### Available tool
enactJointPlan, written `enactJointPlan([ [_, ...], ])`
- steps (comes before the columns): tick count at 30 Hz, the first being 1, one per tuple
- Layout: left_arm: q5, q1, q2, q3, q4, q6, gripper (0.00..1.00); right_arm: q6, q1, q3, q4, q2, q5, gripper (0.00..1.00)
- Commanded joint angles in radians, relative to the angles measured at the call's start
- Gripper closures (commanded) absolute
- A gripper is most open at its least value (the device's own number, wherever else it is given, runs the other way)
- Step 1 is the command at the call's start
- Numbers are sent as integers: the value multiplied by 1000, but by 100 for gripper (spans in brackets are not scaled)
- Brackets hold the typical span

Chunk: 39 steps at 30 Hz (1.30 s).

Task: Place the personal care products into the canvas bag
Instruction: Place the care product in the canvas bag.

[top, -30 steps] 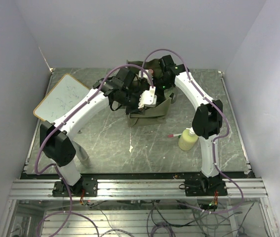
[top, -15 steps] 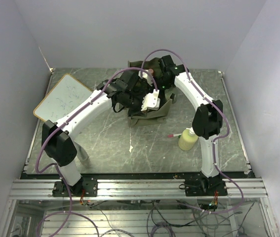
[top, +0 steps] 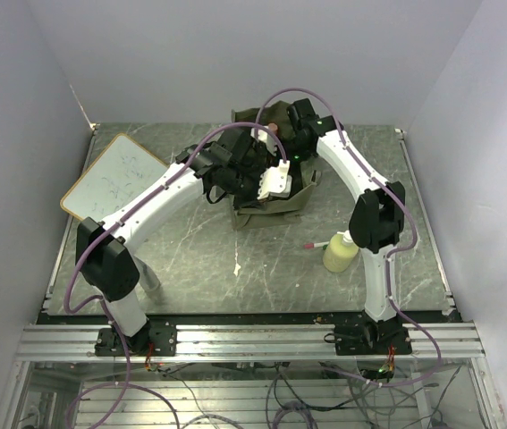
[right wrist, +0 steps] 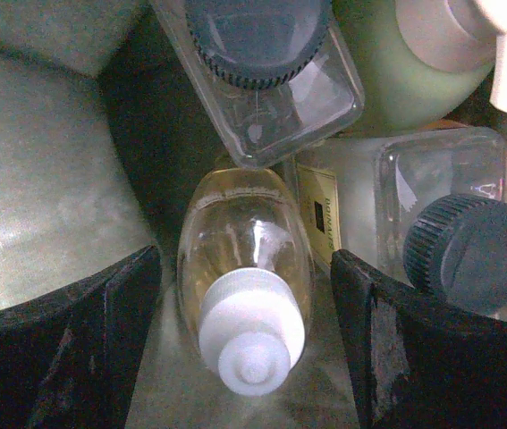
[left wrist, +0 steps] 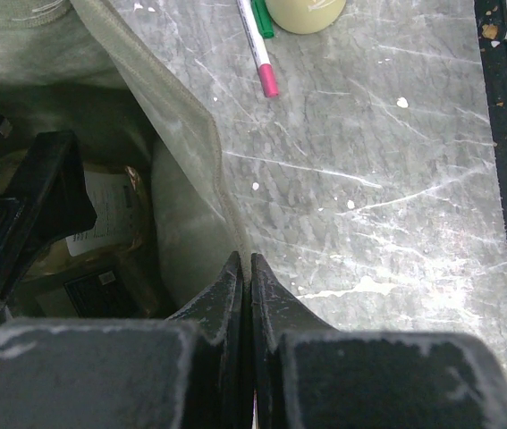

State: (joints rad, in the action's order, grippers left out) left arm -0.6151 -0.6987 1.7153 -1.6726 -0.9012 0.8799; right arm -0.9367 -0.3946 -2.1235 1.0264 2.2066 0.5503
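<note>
Lying outside canvas bag (top: 271, 213): pen (left wrist: 257, 49), yellow-green bottle (top: 341, 253) (whiteboard (top: 110, 176) far left).

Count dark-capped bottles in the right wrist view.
2, both inside the canvas bag: one dark-capped bottle at top centre, another at the right edge. More may be hidden underneath or out of frame.

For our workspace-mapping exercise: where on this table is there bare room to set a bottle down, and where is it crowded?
Free: the near-centre table, bordered by canvas bag, pen and whiteboard. Crowded: inside the bag, bottles packed close.
</note>
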Motion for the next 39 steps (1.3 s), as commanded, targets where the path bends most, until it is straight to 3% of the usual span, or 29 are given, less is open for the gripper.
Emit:
enactJointPlan([
  [1, -32, -22, 30, -17, 45, -18, 89, -21, 5, -22, -21, -48, 5, 24],
  [27, -37, -22, 36, -40, 61, -70, 87, 222, 89, -26, -128, -195, 192, 31],
  [35, -29, -21, 13, -62, 108, -162, 76, 365, 105, -15, -271, -282, 216, 31],
  [38, -11, -21, -2, -62, 116, -191, 66, 397, 105, 7, -315, -313, 204, 31],
  [39, -1, -21, -6, -62, 121, -206, 58, 407, 105, 16, -328, -323, 195, 31],
])
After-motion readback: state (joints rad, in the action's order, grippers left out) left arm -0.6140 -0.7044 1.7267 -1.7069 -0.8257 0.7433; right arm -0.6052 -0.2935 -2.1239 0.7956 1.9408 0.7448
